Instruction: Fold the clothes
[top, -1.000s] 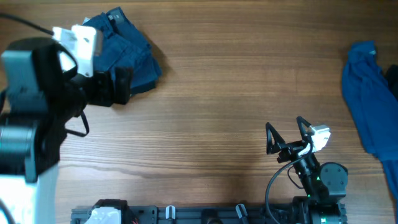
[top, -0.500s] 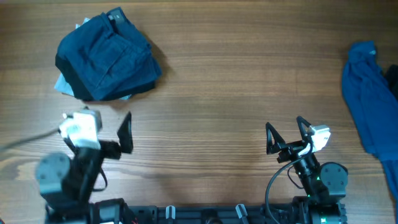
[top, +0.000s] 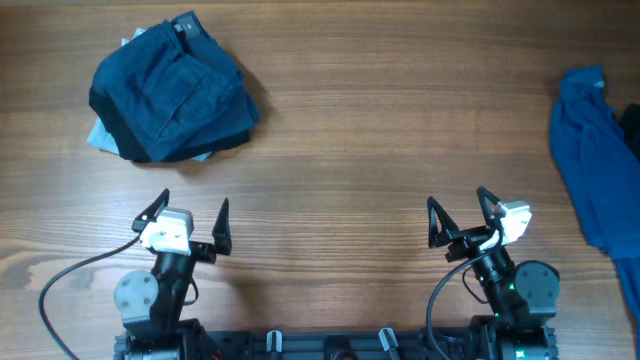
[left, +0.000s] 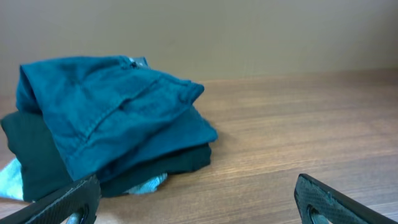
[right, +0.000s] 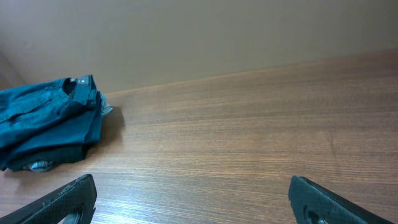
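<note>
A stack of folded clothes (top: 170, 92), dark blue jeans on top of a dark garment and a light blue one, lies at the table's far left. It also shows in the left wrist view (left: 106, 121) and in the right wrist view (right: 50, 121). An unfolded blue garment (top: 595, 160) lies at the right edge. My left gripper (top: 188, 215) is open and empty near the front edge, well short of the stack; its fingers frame bare wood (left: 193, 208). My right gripper (top: 460, 215) is open and empty at the front right (right: 186, 205).
The wooden table (top: 380, 150) stretches between the stack and the blue garment. A plain wall (right: 186, 31) stands behind the table's far edge. A black cable (top: 70, 280) runs from the left arm's base.
My left arm has drawn back from the folded stack to the front edge of the table, open and empty. The stack is now uncovered. My right arm has not moved.
</note>
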